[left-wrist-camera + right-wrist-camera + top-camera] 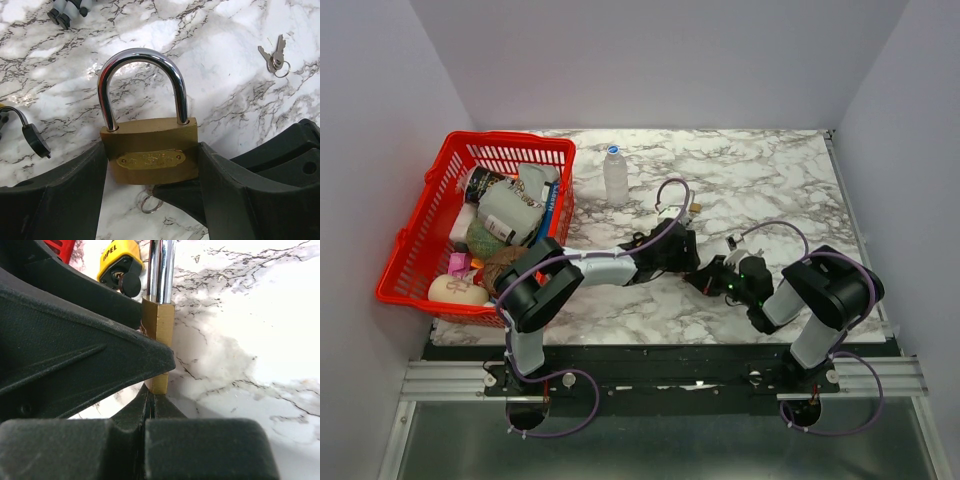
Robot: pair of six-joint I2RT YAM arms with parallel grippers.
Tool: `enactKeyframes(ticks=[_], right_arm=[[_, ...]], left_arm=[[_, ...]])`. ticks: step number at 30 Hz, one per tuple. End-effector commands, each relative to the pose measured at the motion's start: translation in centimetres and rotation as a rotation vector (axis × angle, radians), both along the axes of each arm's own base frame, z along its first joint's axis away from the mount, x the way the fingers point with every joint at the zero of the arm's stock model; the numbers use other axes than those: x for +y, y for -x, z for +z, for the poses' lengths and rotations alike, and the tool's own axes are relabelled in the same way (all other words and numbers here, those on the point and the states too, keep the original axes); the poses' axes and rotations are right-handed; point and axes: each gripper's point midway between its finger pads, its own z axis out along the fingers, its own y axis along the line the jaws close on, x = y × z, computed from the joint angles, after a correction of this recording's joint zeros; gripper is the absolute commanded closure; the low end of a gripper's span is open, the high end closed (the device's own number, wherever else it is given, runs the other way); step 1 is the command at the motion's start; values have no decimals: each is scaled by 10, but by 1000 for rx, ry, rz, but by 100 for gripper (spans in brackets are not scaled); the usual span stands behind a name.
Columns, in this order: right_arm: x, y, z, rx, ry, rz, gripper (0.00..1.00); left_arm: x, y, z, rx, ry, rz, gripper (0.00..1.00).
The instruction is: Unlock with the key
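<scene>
Brass padlock [150,150] sits near the desk's [225,30] middle, toward the near edge, pinched at both sides between the left fingers [55,200]. The right fingers [127,415] are pressed together under its base, beside a key ring [148,202]; what they grip is hidden. Two spare keys [274,57] lie together on another ring.

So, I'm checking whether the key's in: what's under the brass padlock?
A key ring shows just below the padlock, beside the closed tips of the right hand. The keyhole and any key blade are covered, so I cannot tell.
</scene>
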Motion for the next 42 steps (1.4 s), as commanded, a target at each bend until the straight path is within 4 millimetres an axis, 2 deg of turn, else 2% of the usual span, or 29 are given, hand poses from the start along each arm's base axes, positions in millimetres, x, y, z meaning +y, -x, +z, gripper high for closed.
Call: enactKeyframes(ticks=[1, 9, 17, 23, 24, 25, 30, 32, 34, 35, 40, 42], right_arm=[[-36, -60, 75, -372, -38, -284, 99], [-45, -50, 96, -446, -93, -308, 99], [-46, -49, 100, -442, -97, -315, 99], [-55, -47, 117, -484, -70, -341, 99], [-55, -48, 110, -460, -43, -336, 99], [-55, -49, 121, -485, -51, -339, 99], [-51, -52, 128, -514, -47, -321, 99], [-46, -53, 120, -495, -43, -299, 99], [-45, -52, 121, -505, -60, -300, 99], [-46, -52, 112, -488, -51, -302, 99], [-52, -51, 108, -507, -70, -335, 99], [-48, -52, 108, -507, -72, -318, 99]], left_arm=[[-2, 97, -50, 268, -79, -197, 100], [-6, 105, -56, 278, -82, -202, 100], [10, 102, -62, 244, -131, -146, 100], [20, 99, -67, 232, -171, -122, 100], [20, 100, -68, 237, -169, -121, 100], [18, 100, -68, 237, -160, -126, 100], [7, 103, -63, 258, -100, -142, 100], [2, 101, -58, 251, -75, -140, 100], [-4, 100, -49, 247, -43, -139, 100], [-7, 98, -46, 245, -31, -138, 100], [-23, 104, -32, 278, 70, -153, 100], [-21, 106, -34, 284, 76, -152, 100]])
